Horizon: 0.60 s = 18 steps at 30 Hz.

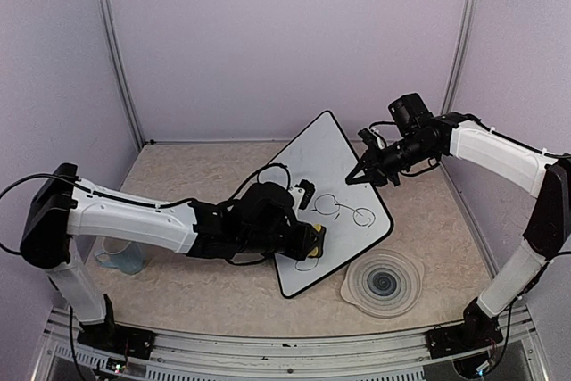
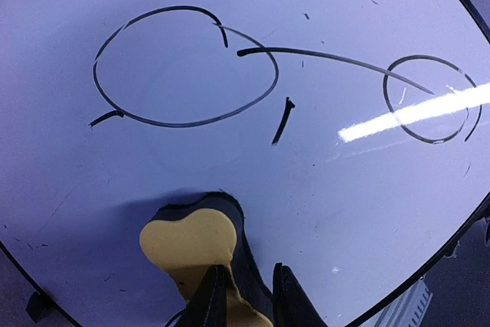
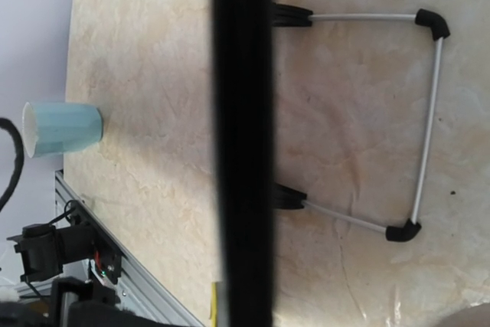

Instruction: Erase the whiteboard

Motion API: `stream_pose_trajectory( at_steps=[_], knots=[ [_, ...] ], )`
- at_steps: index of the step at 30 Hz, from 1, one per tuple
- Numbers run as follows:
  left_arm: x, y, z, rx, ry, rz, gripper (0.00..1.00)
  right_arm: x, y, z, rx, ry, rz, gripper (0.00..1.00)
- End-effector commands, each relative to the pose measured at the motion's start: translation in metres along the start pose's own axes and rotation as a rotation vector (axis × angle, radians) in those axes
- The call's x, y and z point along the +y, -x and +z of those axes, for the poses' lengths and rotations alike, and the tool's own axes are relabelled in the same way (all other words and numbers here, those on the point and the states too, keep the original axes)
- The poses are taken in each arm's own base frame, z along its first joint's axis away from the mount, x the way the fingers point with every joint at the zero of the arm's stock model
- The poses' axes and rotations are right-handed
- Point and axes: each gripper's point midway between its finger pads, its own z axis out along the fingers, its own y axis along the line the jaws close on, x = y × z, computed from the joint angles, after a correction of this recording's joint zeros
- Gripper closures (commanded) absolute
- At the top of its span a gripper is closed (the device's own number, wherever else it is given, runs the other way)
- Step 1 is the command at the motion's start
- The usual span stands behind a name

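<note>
The whiteboard [image 1: 332,162] lies tilted in the middle of the table, with black marker loops [image 1: 346,210] and a line on its near half. My left gripper [image 1: 312,240] is over the board's near corner, partly open over a yellow eraser with a black felt face [image 2: 187,241]. The eraser rests on the board [image 2: 344,212] below a large drawn loop [image 2: 184,67]. My right gripper [image 1: 359,176] is shut on the board's right edge. In the right wrist view that edge is a dark band [image 3: 241,143], and the gripper's fingers are hidden.
A round grey ringed plate [image 1: 384,283] sits off the board's near right corner. A pale blue cup [image 1: 120,256] stands at the left by my left arm. A small black piece [image 1: 306,192] of my left gripper shows over the board. The board's wire stand [image 3: 429,112] shows underneath.
</note>
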Motion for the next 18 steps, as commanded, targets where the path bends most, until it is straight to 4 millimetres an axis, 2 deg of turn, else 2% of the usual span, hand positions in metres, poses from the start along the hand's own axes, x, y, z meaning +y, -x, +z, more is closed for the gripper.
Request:
stream_pose_trajectory(
  at_steps=[1, 2, 4, 6, 12, 17, 18],
  knots=[
    [-0.024, -0.048, 0.002, 0.155, -0.105, 0.075, 0.7, 0.013, 0.013, 0.008, -0.032, 0.061, -0.037, 1.0],
    [-0.026, -0.047, -0.002, 0.155, -0.119, 0.075, 0.59, 0.013, 0.013, 0.008, -0.033, 0.061, -0.038, 1.0],
    [-0.031, -0.034, -0.01, 0.111, -0.153, 0.063, 0.45, 0.013, 0.013, 0.008, -0.032, 0.06, -0.039, 1.0],
    [-0.027, -0.024, -0.017, 0.087, -0.154, 0.042, 0.4, 0.013, 0.014, 0.007, -0.034, 0.061, -0.04, 1.0],
    [-0.017, 0.004, -0.04, 0.028, -0.165, -0.004, 0.41, 0.014, 0.015, 0.008, -0.036, 0.063, -0.041, 1.0],
    [0.003, 0.003, -0.042, 0.035, -0.117, -0.019, 0.48, 0.014, 0.016, 0.009, -0.037, 0.064, -0.041, 1.0],
    [0.009, -0.002, -0.04, 0.06, -0.102, -0.02, 0.51, 0.014, 0.016, 0.009, -0.036, 0.066, -0.04, 1.0]
  ],
)
